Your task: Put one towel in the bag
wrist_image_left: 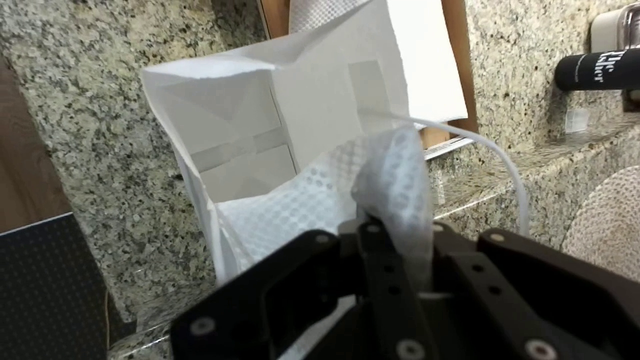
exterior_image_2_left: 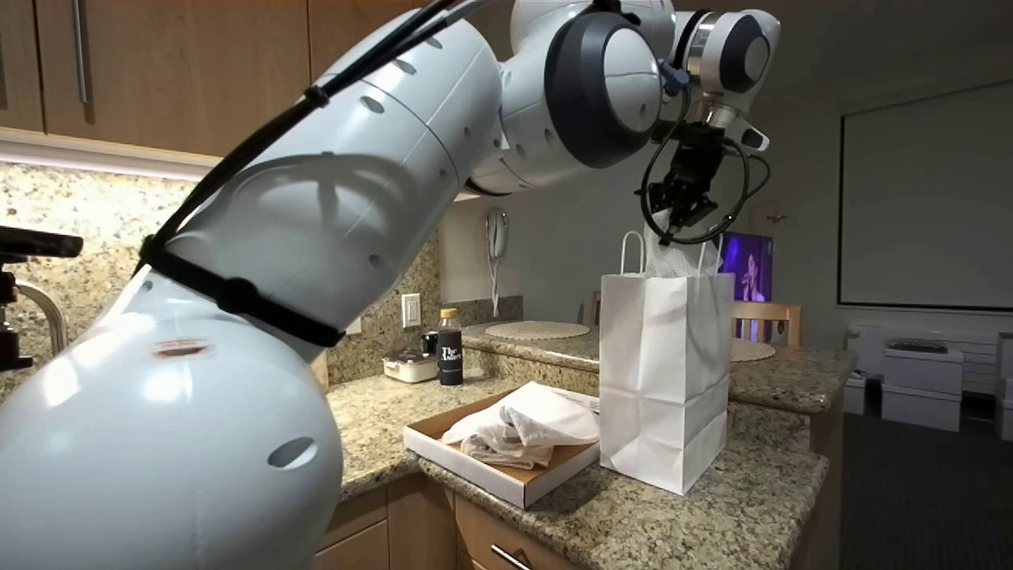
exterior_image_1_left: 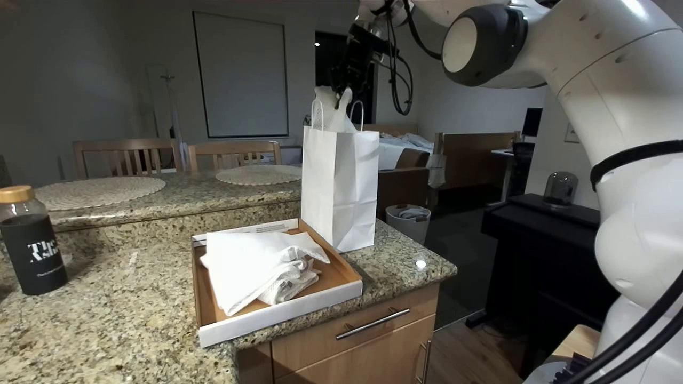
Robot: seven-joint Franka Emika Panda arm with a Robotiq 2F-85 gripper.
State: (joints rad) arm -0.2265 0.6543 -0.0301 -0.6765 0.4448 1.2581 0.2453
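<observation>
The white paper bag (exterior_image_1_left: 320, 181) stands upright on the counter with its top open, as both exterior views show. Above its mouth is my gripper (exterior_image_1_left: 342, 92), pointing down. Its fingers are close together, with a bunched end of a white towel (wrist_image_left: 400, 175) squeezed between them in the wrist view. From there the dimpled cloth (wrist_image_left: 295, 205) hangs over one edge of the bag's mouth and down into it; its lower end is hidden. Much of the bag's inside (wrist_image_left: 315, 105) shows bare beside it. In an exterior view the towel (exterior_image_2_left: 673, 260) rises between the two loop handles.
Beside the bag sits a shallow cardboard tray (exterior_image_1_left: 277, 314) with white outer sides, holding more folded white towels (exterior_image_1_left: 245, 261). A dark bottle (exterior_image_1_left: 34, 256) is farther along the counter. Round woven mats (exterior_image_1_left: 259, 174) lie on the raised ledge. The counter's edge runs close to the bag.
</observation>
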